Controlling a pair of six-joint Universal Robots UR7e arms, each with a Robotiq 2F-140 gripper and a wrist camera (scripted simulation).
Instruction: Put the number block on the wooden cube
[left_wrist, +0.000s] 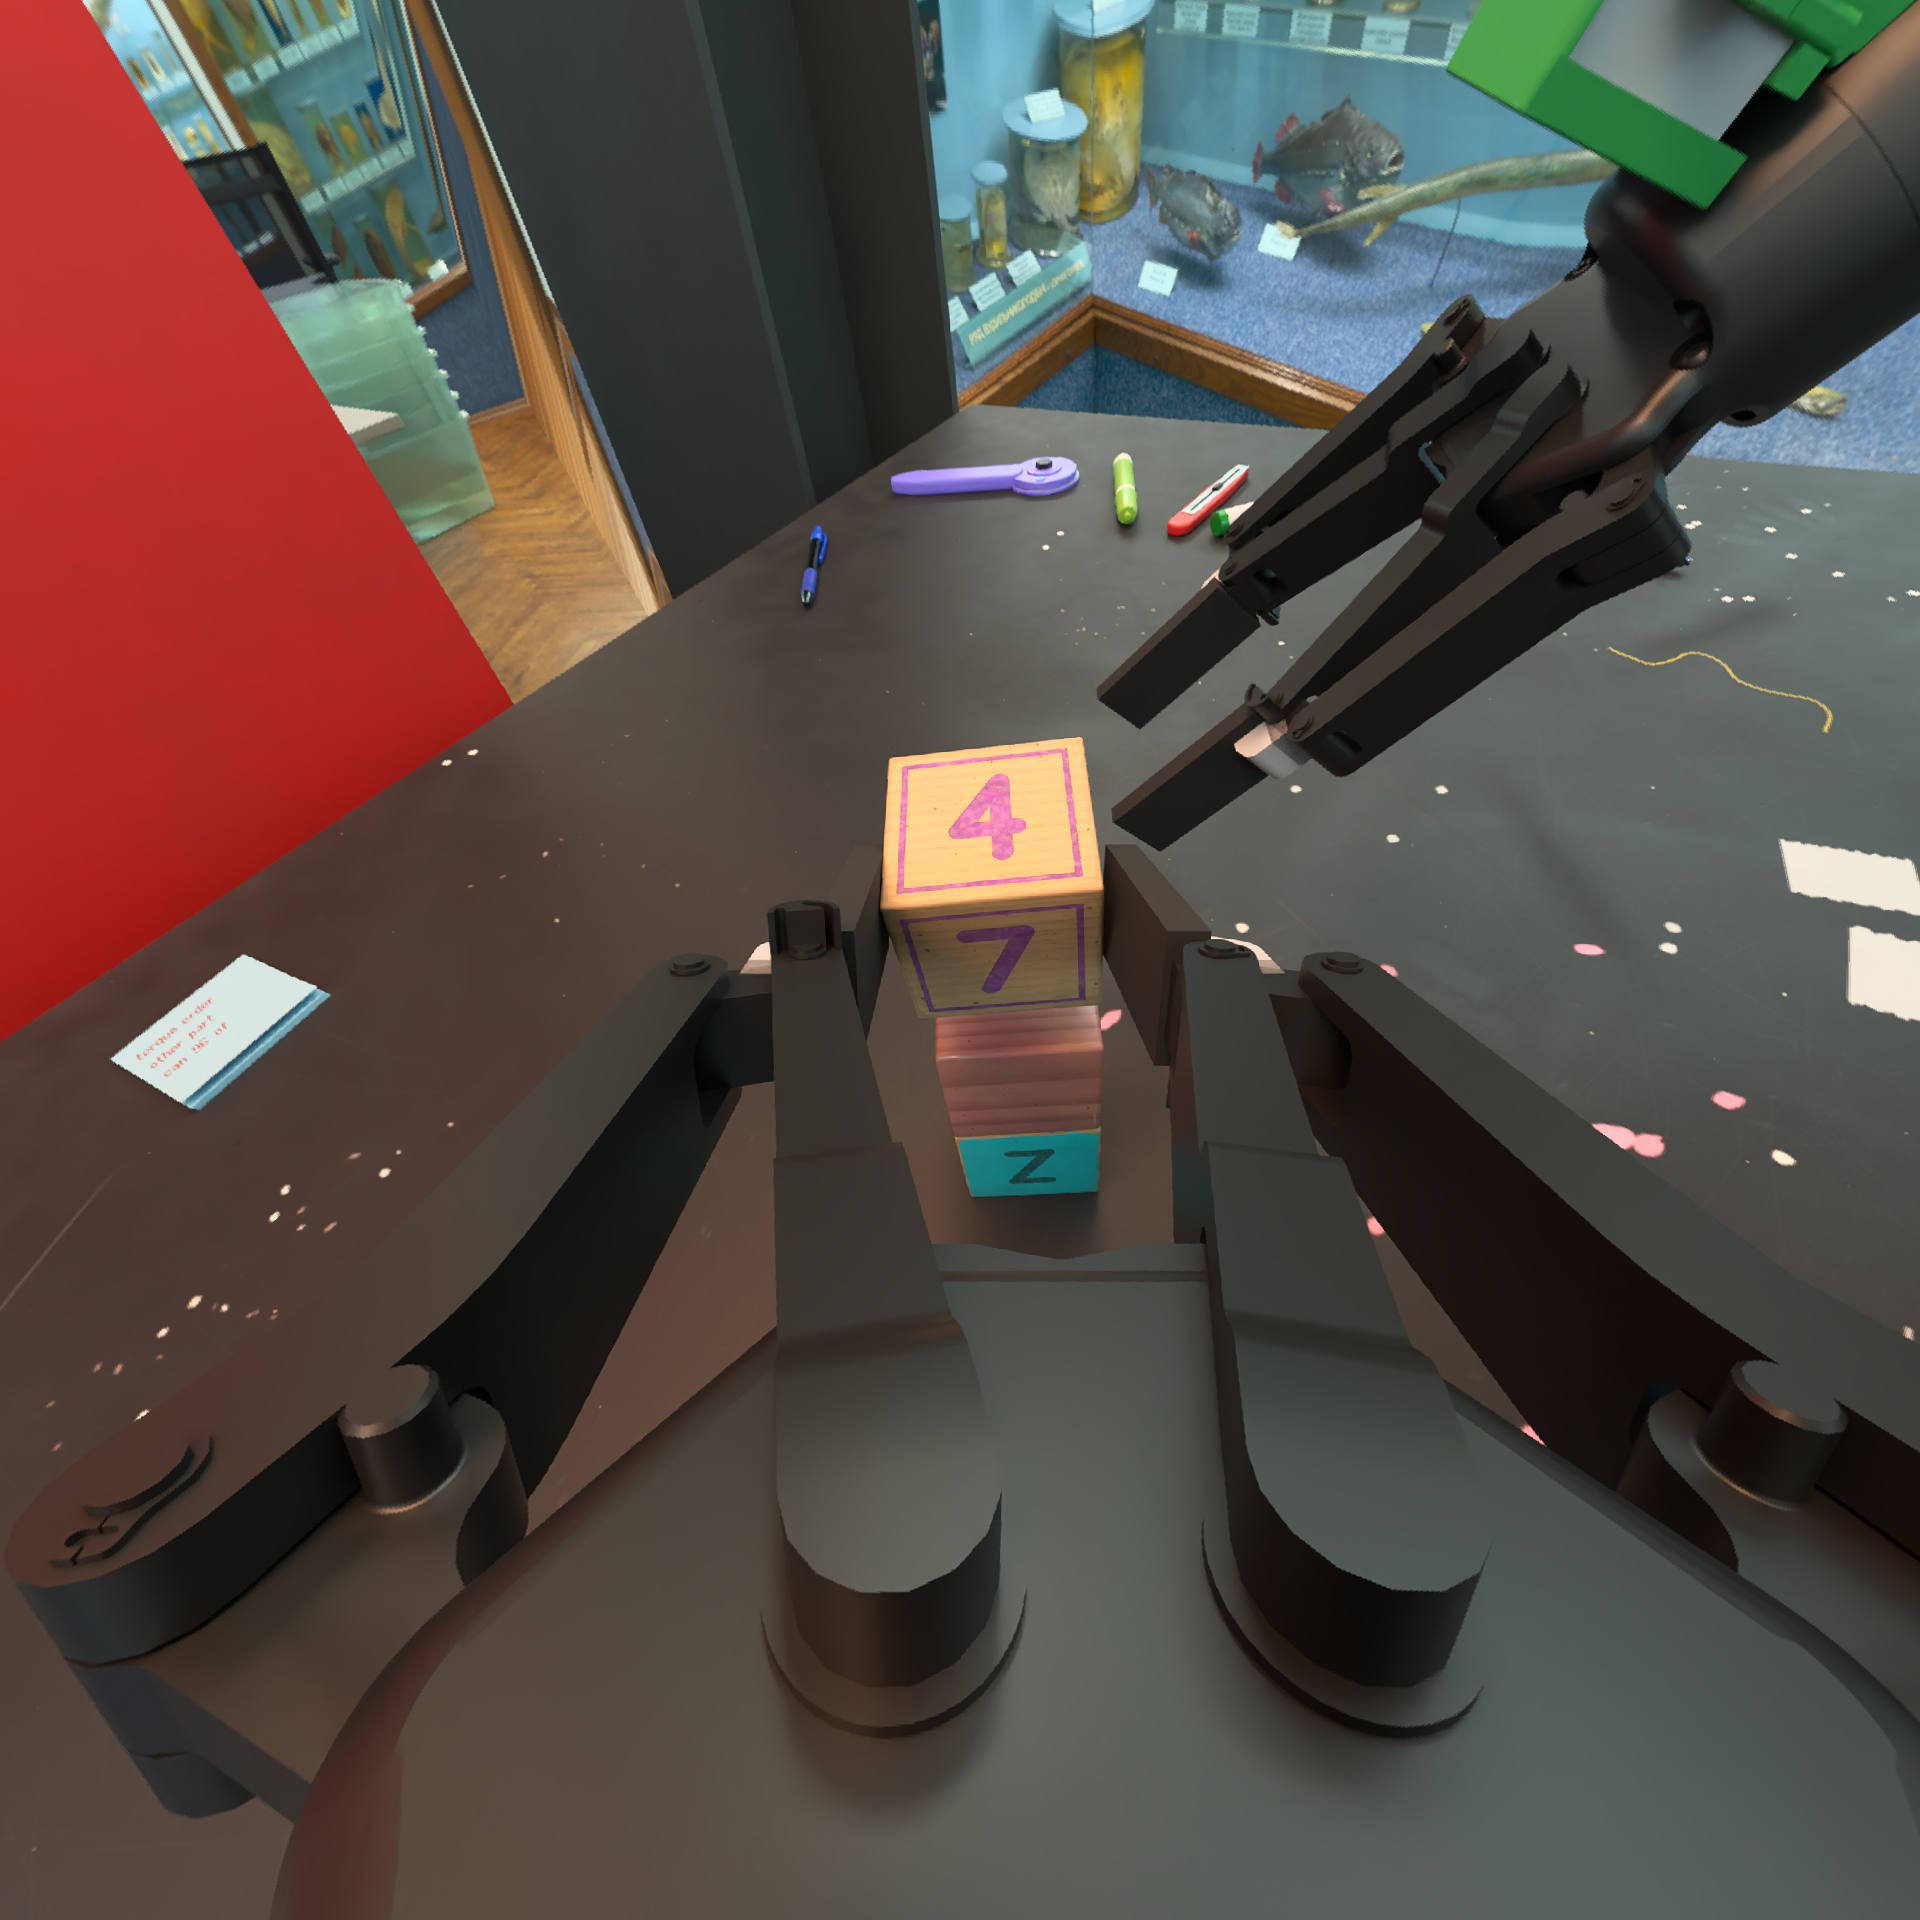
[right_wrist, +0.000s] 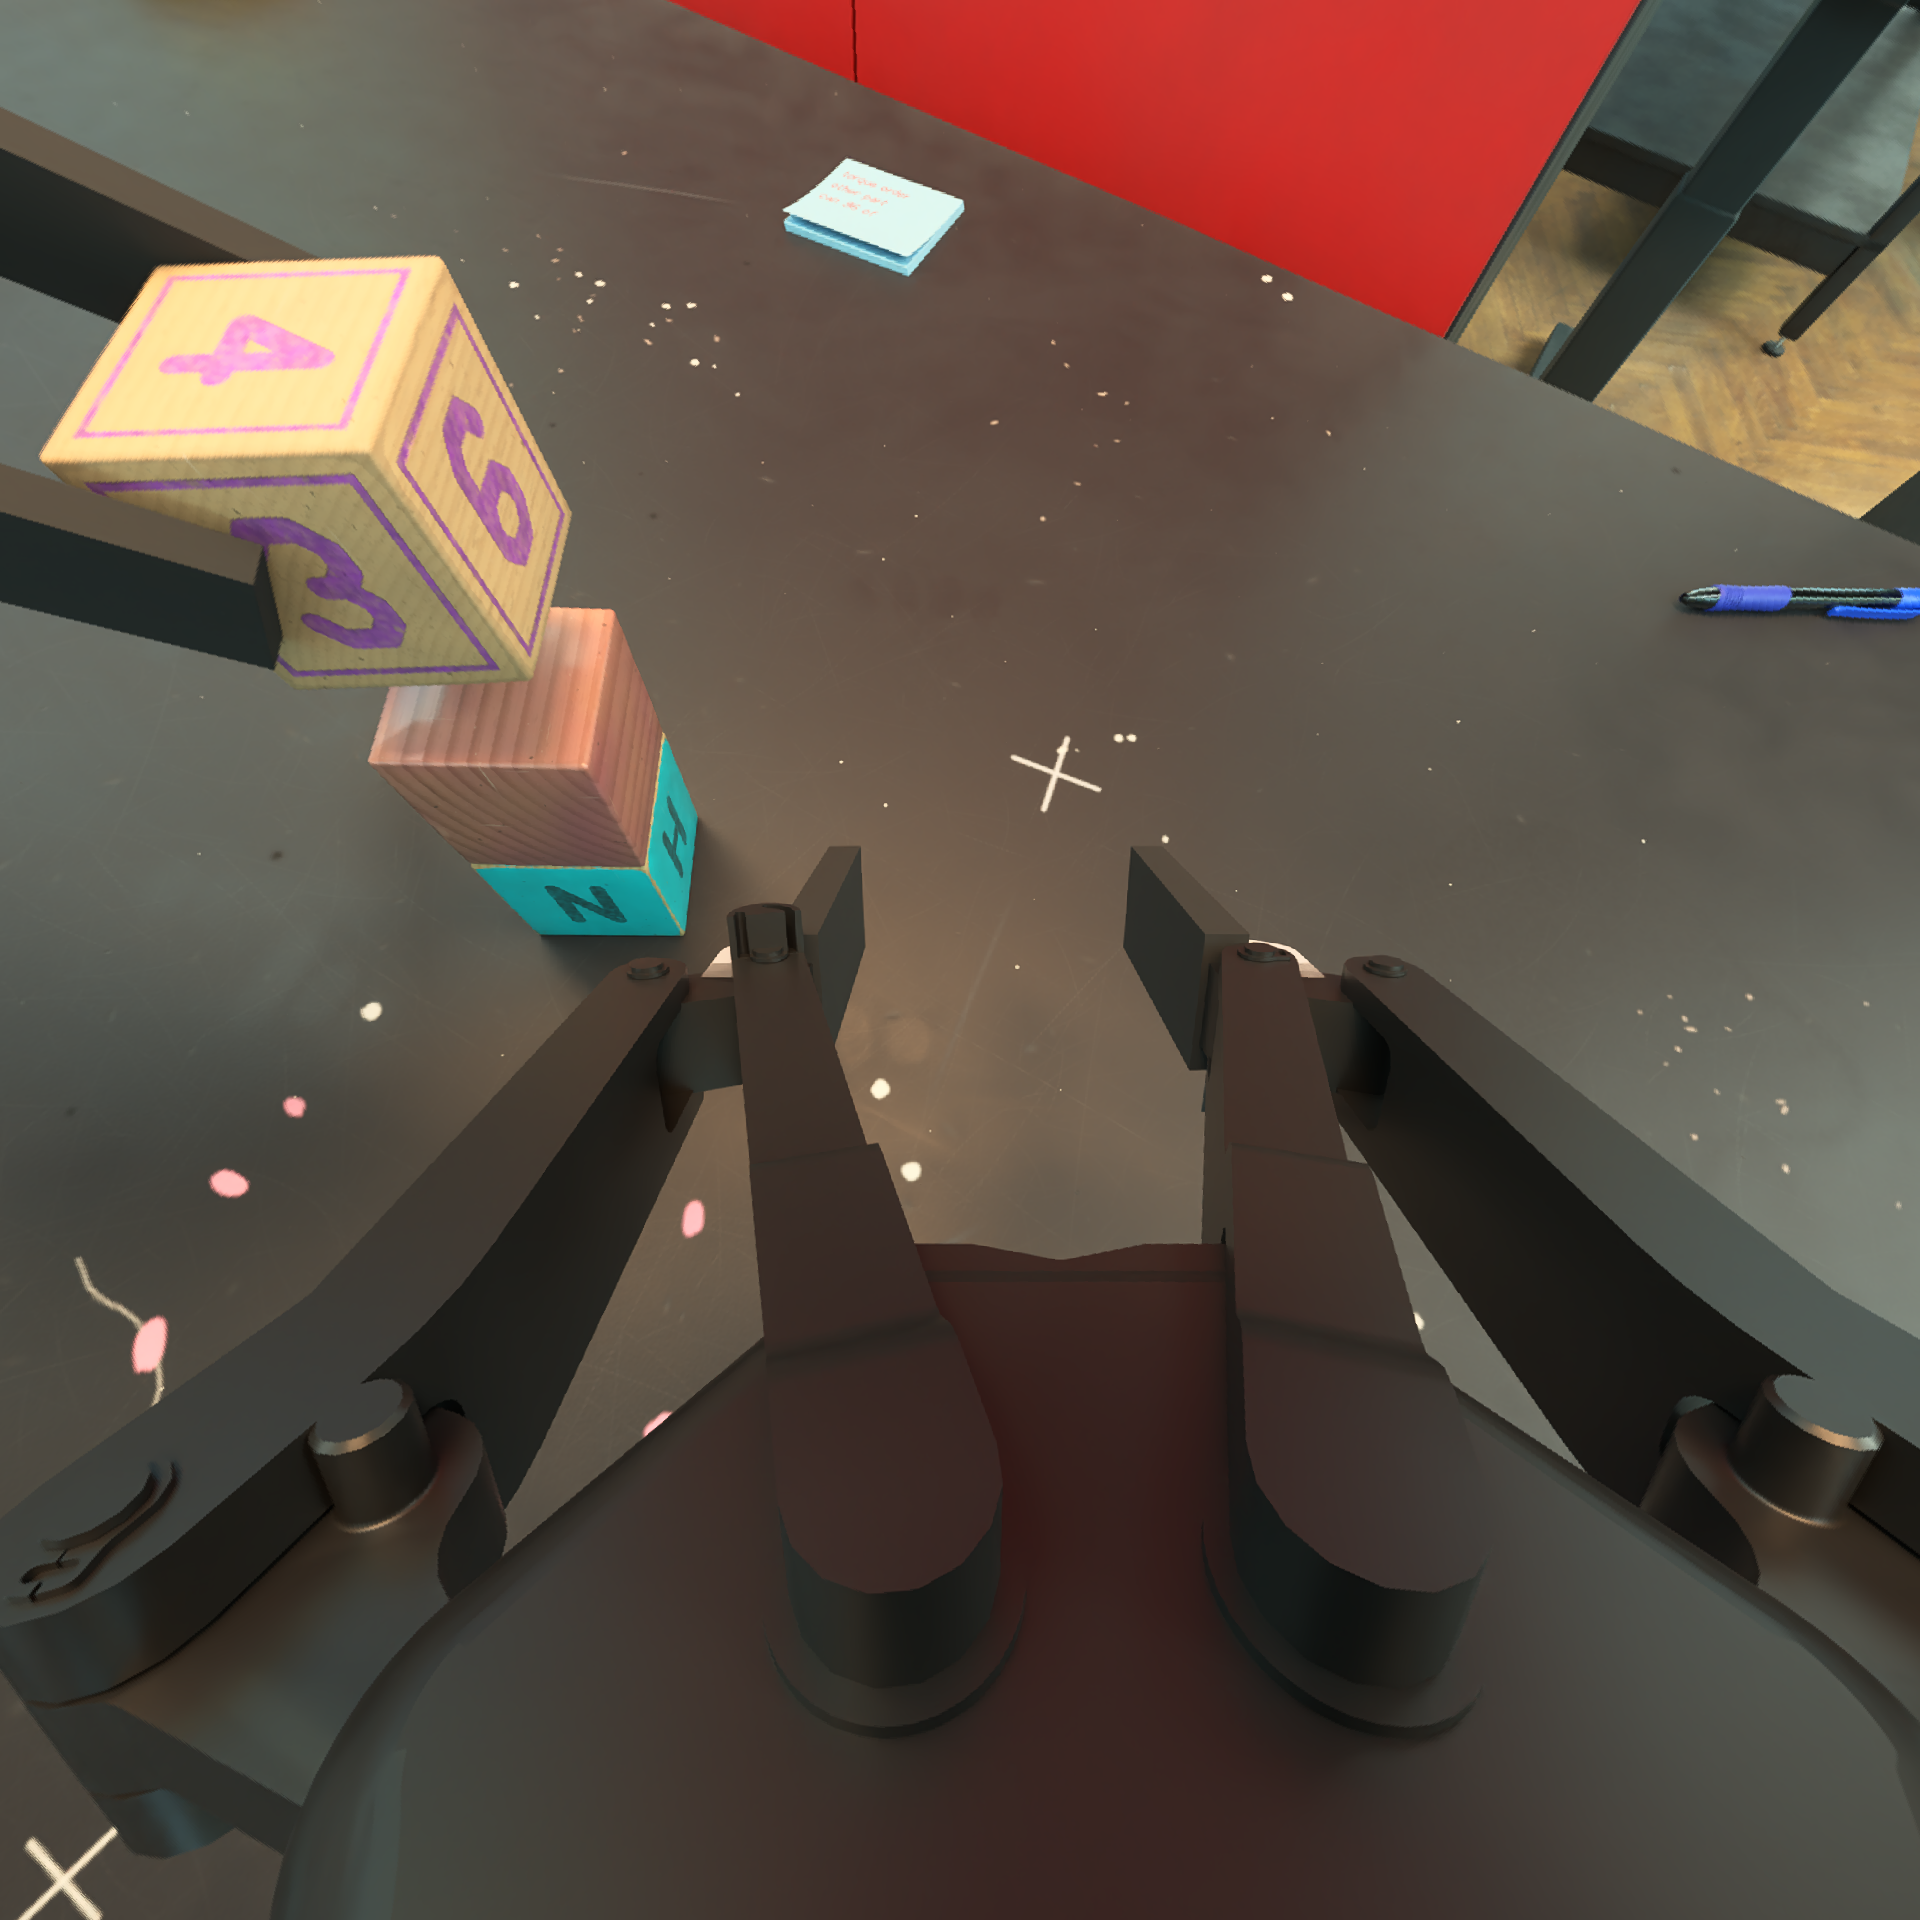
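The wooden number block (left_wrist: 987, 821) with purple digits sits between the fingers of my left gripper (left_wrist: 992, 873), which is shut on it. The block is right over the reddish wooden cube (left_wrist: 1018, 1070), touching it or just above it. The cube stands on a teal letter block (left_wrist: 1029, 1164) on the dark table. The right wrist view shows the same stack: number block (right_wrist: 312, 468), wooden cube (right_wrist: 530, 748), teal block (right_wrist: 603, 894), with the left fingers (right_wrist: 135, 592) on the number block. My right gripper (right_wrist: 992, 873) is open and empty beside the stack; it also shows in the left wrist view (left_wrist: 1122, 758).
A pale blue sticky-note pad (left_wrist: 218, 1029) lies left of the stack. A blue pen (left_wrist: 812, 566), a purple tool (left_wrist: 987, 478), a green marker (left_wrist: 1124, 488) and a red tool (left_wrist: 1205, 499) lie near the far table edge. A red wall (left_wrist: 156, 520) stands at left.
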